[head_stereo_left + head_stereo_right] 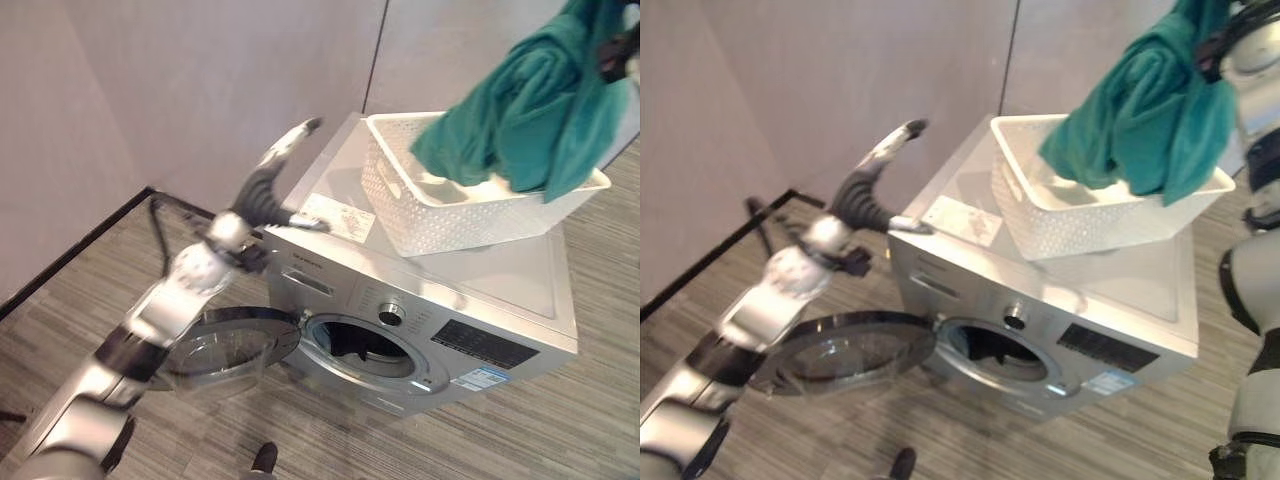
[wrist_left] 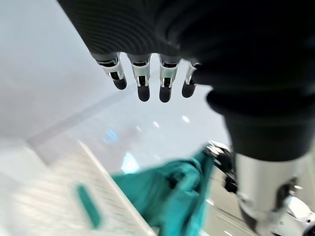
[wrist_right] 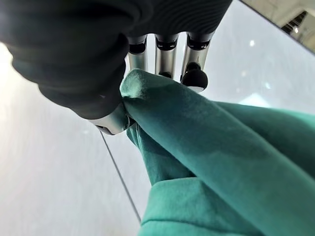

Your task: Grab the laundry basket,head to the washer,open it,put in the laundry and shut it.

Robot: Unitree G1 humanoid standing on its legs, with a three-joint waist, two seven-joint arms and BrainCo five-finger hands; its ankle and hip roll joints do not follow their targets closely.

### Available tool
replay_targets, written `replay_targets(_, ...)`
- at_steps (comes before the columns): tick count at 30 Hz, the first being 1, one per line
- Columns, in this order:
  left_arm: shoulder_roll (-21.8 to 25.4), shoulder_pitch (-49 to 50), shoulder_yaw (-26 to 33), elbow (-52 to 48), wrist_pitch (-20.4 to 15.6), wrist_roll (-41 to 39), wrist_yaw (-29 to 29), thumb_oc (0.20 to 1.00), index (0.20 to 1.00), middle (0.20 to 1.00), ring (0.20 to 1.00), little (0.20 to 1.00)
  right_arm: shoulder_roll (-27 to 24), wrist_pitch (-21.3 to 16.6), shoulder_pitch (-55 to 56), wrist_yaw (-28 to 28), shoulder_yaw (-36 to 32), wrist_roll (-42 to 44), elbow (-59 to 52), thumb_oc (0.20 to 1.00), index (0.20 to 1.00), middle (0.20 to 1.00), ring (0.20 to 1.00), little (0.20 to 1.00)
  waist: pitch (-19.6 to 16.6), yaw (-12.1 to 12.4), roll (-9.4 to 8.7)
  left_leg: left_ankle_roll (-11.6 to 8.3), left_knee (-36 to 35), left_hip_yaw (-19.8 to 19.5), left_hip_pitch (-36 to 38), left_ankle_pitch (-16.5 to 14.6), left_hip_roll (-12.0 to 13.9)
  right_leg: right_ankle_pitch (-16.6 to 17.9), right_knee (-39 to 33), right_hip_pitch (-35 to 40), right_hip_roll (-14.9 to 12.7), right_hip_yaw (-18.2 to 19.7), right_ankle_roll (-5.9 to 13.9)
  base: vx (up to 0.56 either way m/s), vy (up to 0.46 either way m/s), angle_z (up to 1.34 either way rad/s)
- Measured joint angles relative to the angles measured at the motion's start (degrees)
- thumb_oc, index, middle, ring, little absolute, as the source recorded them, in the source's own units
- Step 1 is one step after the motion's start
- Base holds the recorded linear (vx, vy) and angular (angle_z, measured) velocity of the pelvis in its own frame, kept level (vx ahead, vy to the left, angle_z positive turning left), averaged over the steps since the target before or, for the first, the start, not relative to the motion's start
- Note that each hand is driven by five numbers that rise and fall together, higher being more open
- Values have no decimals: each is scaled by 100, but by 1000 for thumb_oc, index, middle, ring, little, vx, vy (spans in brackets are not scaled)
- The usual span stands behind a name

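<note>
A white laundry basket [image 1: 400, 215] stands on top of the silver washer [image 1: 500, 275]. The washer's round door [image 1: 225, 345] hangs open to the left, and the drum opening [image 1: 360, 345] is dark. My right hand [image 3: 147, 59] is shut on a teal garment [image 1: 525, 120], holding it up above the basket so that its lower end hangs into it. My left hand [image 1: 275, 165] is raised over the washer's left top corner, fingers [image 2: 142, 81] straight and holding nothing.
Grey walls stand behind the washer, with a black skirting strip [image 1: 75, 250] along the floor at the left. Striped grey floor [image 1: 560, 420] lies in front of and beside the washer.
</note>
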Motion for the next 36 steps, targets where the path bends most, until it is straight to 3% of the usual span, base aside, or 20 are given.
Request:
replay_targets(1, -339, -340, -114, 228, -17, -88, 86, 1000, 1000, 1000, 1000, 1000, 259, 10, -8, -3, 11, 55, 17, 200, 200, 200, 200, 200, -14, -107, 15, 0, 0, 16, -2, 0, 1, 3, 0, -28, -1, 42, -1, -19, 0, -13)
replay_targets(5, -1049, -1376, -894, 1409, 0, -826, 267, 1000, 1000, 1000, 1000, 1000, 608, 83, -20, -1, 37, 168, 242, 200, 200, 200, 200, 200, -31, -131, 40, 0, 1, 74, -9, 0, 18, 3, 2, -56, 5, 63, -8, -21, 3, -7)
replay_targets(9, -1569, -2099, -1468, 2730, 133, -1110, 329, 1000, 1000, 1000, 1000, 1000, 843, 128, -81, 5, 111, 214, 283, 200, 200, 200, 200, 200, -36, -162, 48, 0, 1, 127, -8, 0, 22, 4, 3, -75, 1, 112, -9, -15, -1, -6)
replay_targets(15, -2004, -2340, -1612, 3740, 249, -1215, 344, 1000, 1000, 1000, 1000, 1000, 924, 148, -241, 6, 283, 457, 399, 200, 200, 200, 200, 200, -44, -218, 62, 0, 0, 139, -4, 0, 22, 2, 3, -87, -3, 152, -11, -5, 0, -2)
replay_targets(19, -2149, -2635, -1812, 4610, 419, -1296, 385, 1000, 1000, 1000, 1000, 1000, 959, 242, -251, 18, 378, 691, 405, 200, 200, 200, 200, 200, -46, -309, 66, 0, 0, 146, -5, 0, 20, 3, 2, -88, -5, 159, -10, 0, 0, 0)
replay_targets(22, -2388, -3416, -1976, 5744, 618, -1308, 467, 1000, 1000, 1000, 1000, 1000, 1150, 279, -265, 31, 438, 914, 389, 200, 200, 200, 200, 200, -62, -395, 92, 1, -1, 149, -9, 0, 19, 16, 2, -101, -10, 181, -10, 1, -6, -1)
replay_targets(26, -2424, -4127, -1966, 5920, 619, -1360, 495, 1000, 1000, 1000, 1000, 1000, 1307, 287, -268, 107, 423, 1103, 379, 200, 200, 200, 200, 200, -89, -456, 137, 0, -1, 180, -10, 0, 30, 13, 2, -113, -3, 201, -11, 4, -26, -3)
replay_targets(30, -2411, -4513, -1958, 6044, 628, -1671, 496, 1000, 1000, 1000, 1000, 1000, 1774, 305, -283, 107, 398, 1322, 205, 200, 200, 200, 200, 200, -185, -473, 294, 0, -1, 343, -13, -1, 48, 34, 3, -196, 4, 344, -26, 10, -17, -18)
replay_targets(36, -2424, -4320, -1918, 6029, 637, -2242, 421, 1000, 1000, 1000, 1000, 1000, 1769, 366, -303, 107, 408, 1569, 73, 200, 200, 200, 200, 200, -209, -537, 333, 2, -3, 525, -12, -1, 56, 65, 3, -298, 1, 535, -40, 12, 3, -16)
